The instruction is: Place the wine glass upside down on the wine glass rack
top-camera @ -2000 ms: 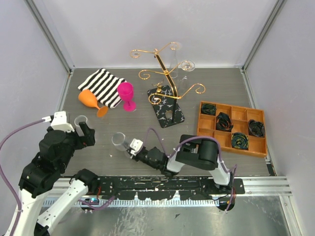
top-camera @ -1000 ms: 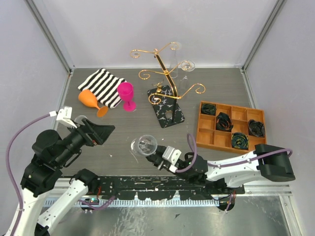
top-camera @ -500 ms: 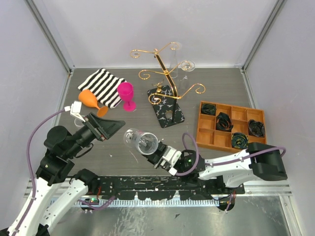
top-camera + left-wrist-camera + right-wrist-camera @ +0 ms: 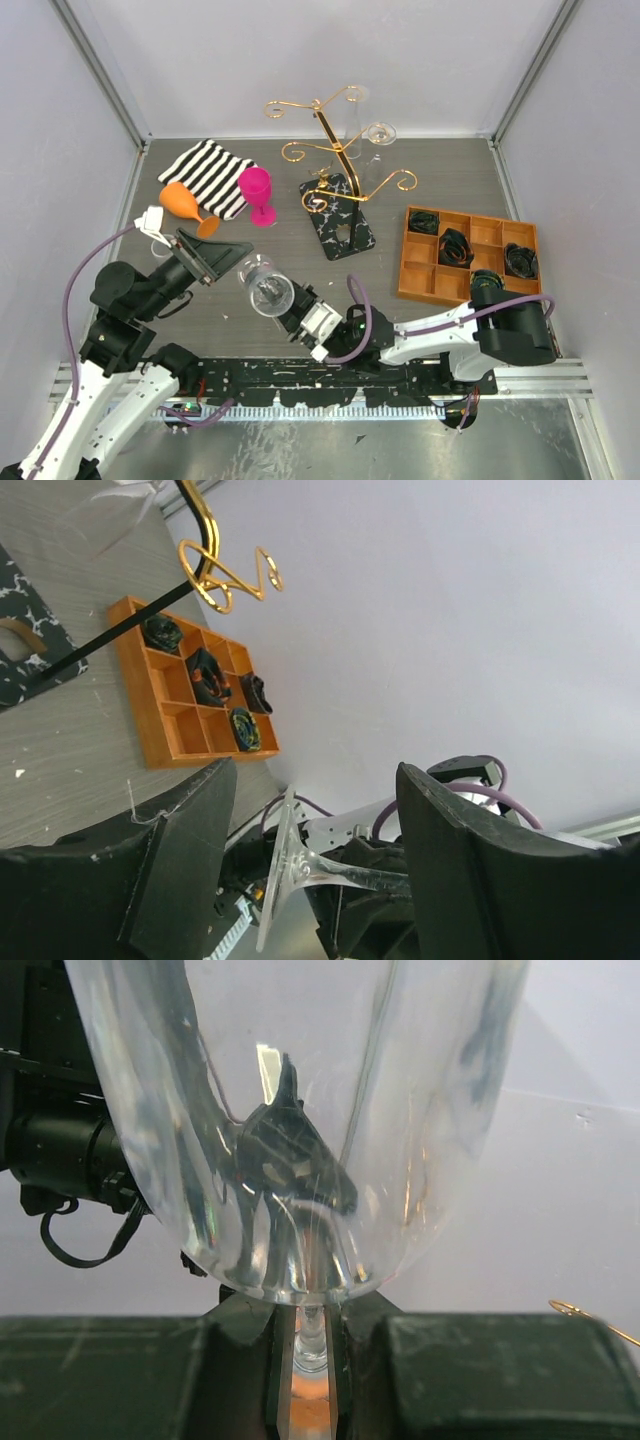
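Stretched high and leftward with the right tool [image 4: 300,316] pinched on the stem of the wine glass [image 4: 262,284], facing the raised left tool [image 4: 235,262], spread wide, gripping nothing.

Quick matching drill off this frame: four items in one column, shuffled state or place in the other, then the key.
Things:
1. clear wine glass
2. pink glass
3. orange glass
4. orange tray

States:
a. lying on its side by the striped cloth
b. stem pinched in the right gripper
c. standing upright on the table
d. holds dark rolled items in some compartments

Pairs: 1-b, 2-c, 3-a, 4-d
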Motion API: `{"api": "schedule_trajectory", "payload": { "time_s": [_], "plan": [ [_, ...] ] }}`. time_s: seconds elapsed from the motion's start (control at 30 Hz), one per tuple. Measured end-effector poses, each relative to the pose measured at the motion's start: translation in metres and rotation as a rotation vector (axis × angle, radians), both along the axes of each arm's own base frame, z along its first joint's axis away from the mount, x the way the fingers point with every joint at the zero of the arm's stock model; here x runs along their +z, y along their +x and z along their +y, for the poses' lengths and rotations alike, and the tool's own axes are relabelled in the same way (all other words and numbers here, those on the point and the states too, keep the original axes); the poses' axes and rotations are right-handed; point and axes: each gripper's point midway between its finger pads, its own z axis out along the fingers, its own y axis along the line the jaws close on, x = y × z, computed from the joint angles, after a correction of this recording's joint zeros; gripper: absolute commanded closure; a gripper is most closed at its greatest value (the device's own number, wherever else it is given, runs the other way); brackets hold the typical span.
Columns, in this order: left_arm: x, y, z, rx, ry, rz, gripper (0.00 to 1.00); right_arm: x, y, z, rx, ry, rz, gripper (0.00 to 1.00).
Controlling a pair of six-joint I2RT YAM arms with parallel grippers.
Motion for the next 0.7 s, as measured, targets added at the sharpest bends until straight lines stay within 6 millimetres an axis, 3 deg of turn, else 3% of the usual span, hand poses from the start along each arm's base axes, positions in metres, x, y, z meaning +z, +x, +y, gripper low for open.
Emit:
{"api": "schedule_trajectory", "payload": {
  "time_s": [0.33,0.57,0.7],
  "plan": [
    [0.006,0.002,-0.005,-0.022,-0.060,0.004,0.37,0.004,0.021,-0.009,-0.047,0.016,-0.004,0.99],
    [-0.003,0.004,-0.026,-0.082,-0.059,0.039,0.40,0.014,0.030,-0.021,-0.071,0.044,-0.006,0.99],
    [-0.006,0.000,-0.037,-0.107,-0.047,0.042,0.51,0.013,0.030,-0.026,-0.069,0.052,-0.005,0.99]
  ]
}}
